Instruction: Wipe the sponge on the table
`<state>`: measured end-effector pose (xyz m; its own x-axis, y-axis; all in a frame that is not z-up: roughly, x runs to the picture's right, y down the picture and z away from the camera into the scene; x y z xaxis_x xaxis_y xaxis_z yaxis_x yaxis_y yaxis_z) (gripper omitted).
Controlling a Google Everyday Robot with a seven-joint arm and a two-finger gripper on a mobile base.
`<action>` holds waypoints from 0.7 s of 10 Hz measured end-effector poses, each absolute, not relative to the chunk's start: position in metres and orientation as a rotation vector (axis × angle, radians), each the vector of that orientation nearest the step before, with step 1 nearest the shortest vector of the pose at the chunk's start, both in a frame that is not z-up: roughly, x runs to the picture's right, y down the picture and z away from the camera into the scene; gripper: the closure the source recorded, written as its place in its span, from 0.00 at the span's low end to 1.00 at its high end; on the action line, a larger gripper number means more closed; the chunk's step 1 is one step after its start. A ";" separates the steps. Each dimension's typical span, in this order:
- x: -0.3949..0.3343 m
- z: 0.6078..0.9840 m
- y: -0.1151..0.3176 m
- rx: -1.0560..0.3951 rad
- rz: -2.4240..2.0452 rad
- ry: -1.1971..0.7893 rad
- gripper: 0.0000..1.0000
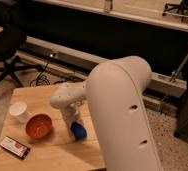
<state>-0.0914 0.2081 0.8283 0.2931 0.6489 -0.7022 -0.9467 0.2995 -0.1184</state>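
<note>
The gripper (73, 125) is reaching down just left of the frame's centre, its tip sitting right over the sponge (79, 131). Whether it is clamping the sponge or only meeting it cannot be told, since the white wrist housing is covering that spot. The sponge, a small deep-blue block, is showing against the table (43, 95) at the gripper's tip, near the middle of the wooden top and against the edge of the big arm segment.

To the left of the sponge, an orange bowl (39, 126) is sitting upright on the planks, close by but not touching it. Above and left of the bowl, a white cup (19, 111) is standing near the table's left edge. A flat black-and-white packet (15, 147) is lying at the lower left corner of the top.

The robot's arm (123, 110) is filling the right-centre of the frame as a large white rounded shell, hiding the table's right side. Behind the table, a dark office chair (4, 50) is standing at the upper left, and a cable (43, 76) is trailing across the floor beside it.
</note>
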 end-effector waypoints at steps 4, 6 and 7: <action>-0.053 0.831 0.214 -0.585 1.201 0.642 0.46; -0.035 0.827 0.218 -0.573 1.220 0.658 0.46; -0.027 0.824 0.220 -0.569 1.227 0.665 0.46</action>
